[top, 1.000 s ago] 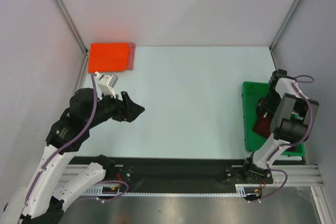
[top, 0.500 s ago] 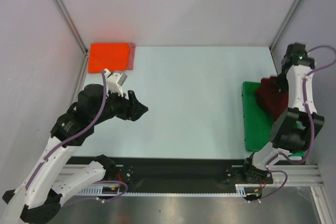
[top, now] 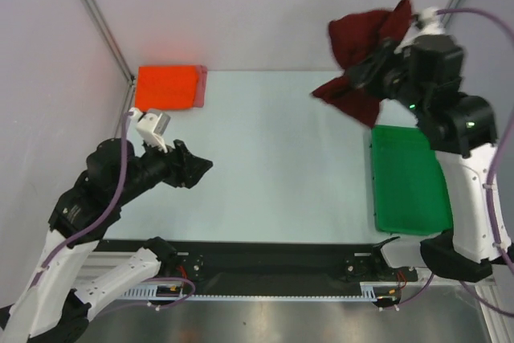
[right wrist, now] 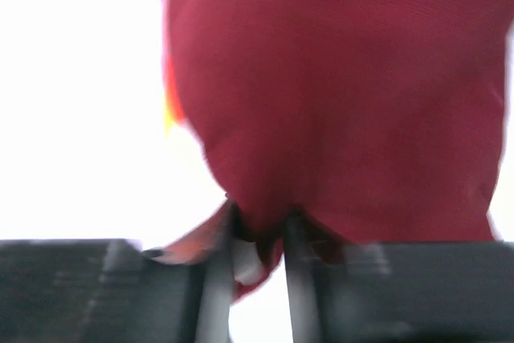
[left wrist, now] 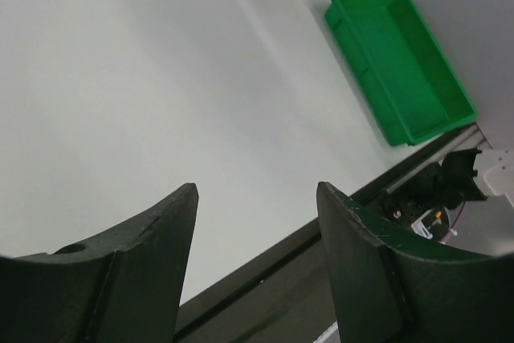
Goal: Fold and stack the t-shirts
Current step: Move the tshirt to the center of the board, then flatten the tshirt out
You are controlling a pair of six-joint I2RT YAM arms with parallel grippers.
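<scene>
Aloft at one o'clock, the right gripper (right wrist: pixel 257 240) pinches the dark maroon t-shirt (top: pixel 363 38); the left gripper (left wrist: pixel 257 230) hangs spread at eight o'clock.

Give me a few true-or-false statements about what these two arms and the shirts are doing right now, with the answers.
1. The right gripper pinches the maroon shirt, which hangs in the air above the table. True.
2. A shirt lies in the green tray. False: the tray shows only its bare floor.
3. The left gripper grips the orange-red shirt. False: its jaws stand open on nothing, apart from that shirt.
4. The orange-red shirt lies folded at the table's far left corner. True.
</scene>
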